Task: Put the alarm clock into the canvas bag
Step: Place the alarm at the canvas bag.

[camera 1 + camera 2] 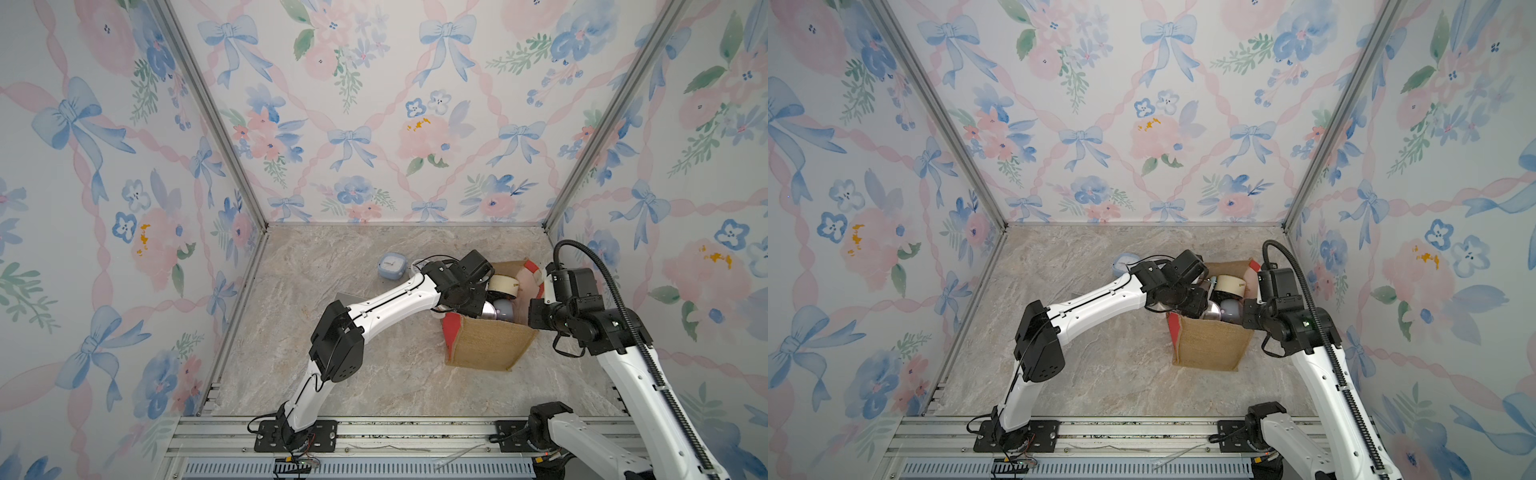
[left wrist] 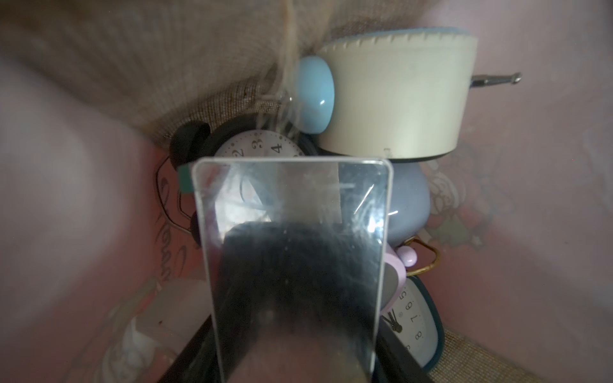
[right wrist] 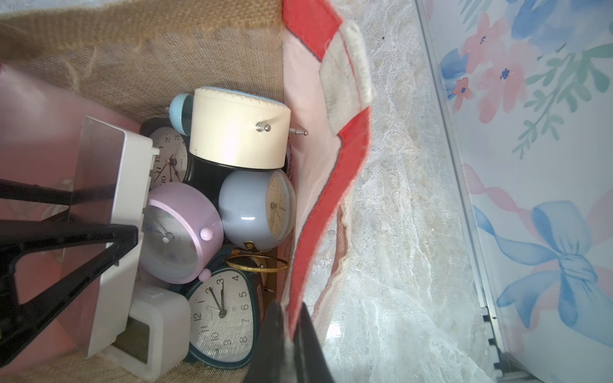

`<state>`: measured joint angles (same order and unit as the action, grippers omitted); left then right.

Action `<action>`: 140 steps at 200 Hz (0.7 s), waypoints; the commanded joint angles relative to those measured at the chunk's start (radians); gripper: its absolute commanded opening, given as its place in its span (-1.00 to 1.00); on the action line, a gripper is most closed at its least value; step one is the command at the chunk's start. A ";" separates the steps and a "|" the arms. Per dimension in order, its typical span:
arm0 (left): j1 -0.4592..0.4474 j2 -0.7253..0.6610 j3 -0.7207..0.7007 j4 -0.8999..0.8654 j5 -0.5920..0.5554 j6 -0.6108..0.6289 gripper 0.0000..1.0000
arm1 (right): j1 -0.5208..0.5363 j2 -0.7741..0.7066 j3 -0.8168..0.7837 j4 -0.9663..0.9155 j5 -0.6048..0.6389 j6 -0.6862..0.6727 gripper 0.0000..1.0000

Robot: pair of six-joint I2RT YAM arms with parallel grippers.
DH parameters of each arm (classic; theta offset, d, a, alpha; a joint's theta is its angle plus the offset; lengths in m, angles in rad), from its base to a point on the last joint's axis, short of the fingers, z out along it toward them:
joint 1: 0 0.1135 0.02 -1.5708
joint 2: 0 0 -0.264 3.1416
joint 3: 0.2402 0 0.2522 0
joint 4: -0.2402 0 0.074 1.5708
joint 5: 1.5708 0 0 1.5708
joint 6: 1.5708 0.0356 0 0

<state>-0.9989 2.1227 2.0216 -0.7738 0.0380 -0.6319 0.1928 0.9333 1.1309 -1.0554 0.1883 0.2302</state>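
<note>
The canvas bag (image 1: 486,345) (image 1: 1208,345) stands open at the right of the table, with tan burlap walls and red side panels. My left gripper (image 3: 126,212) is down inside it, shut on a flat white alarm clock (image 3: 129,185) with a mirror face (image 2: 292,232). That clock hangs just above several other clocks piled in the bag, among them a cream one (image 3: 238,129), a lilac one (image 3: 179,232) and a grey-blue one (image 3: 252,212). My right gripper (image 3: 292,318) is shut on the rim of the bag's red side panel (image 3: 348,185).
A pale blue square clock (image 1: 390,266) (image 1: 1125,262) sits on the marble table behind the left arm. A pale strip of cloth shows along the bag's outer side. Floral walls close in the back and both sides.
</note>
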 commanded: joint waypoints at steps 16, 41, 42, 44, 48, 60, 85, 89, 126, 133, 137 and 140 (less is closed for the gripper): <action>0.009 0.028 0.015 -0.020 0.014 -0.001 0.38 | 0.012 -0.030 0.001 0.022 0.014 -0.015 -0.88; 0.012 0.006 0.029 -0.020 0.014 0.008 0.55 | 0.013 -0.030 0.002 0.022 0.014 -0.015 -0.88; 0.011 0.006 0.030 -0.020 0.014 0.008 0.55 | 0.013 -0.030 0.002 0.022 0.014 -0.015 -0.88; 0.012 0.004 0.032 -0.020 0.013 0.008 0.56 | 0.013 -0.030 0.002 0.023 0.014 -0.015 -0.88; 0.013 0.000 0.035 -0.021 0.015 0.009 0.57 | 0.013 -0.030 0.001 0.023 0.014 -0.015 -0.88; 0.014 -0.009 0.045 -0.021 0.021 0.010 0.59 | 0.012 -0.030 0.000 0.022 0.014 -0.015 -0.88; 0.014 -0.040 0.061 -0.020 0.027 0.018 0.61 | 0.013 -0.034 0.000 0.021 0.014 -0.015 -0.88; 0.017 -0.046 0.064 -0.020 0.028 0.021 0.61 | 0.013 -0.033 0.001 0.022 0.013 -0.015 -0.88; 0.030 -0.104 0.091 -0.020 0.024 0.028 0.60 | 0.014 -0.033 0.001 0.024 0.013 -0.015 -0.88; 0.034 -0.116 0.096 -0.019 0.017 0.029 0.60 | 0.013 -0.034 0.000 0.024 0.014 -0.015 -0.88; 0.037 -0.123 0.097 -0.021 0.012 0.033 0.59 | 0.014 -0.033 0.000 0.023 0.014 -0.015 -0.88; 0.039 -0.127 0.098 -0.021 0.009 0.034 0.59 | 0.014 -0.033 0.001 0.024 0.014 -0.015 -0.88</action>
<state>-0.9783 2.0789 2.0789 -0.7845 0.0570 -0.6277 0.1928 0.9264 1.1290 -1.0554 0.1879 0.2302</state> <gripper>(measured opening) 0.800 0.080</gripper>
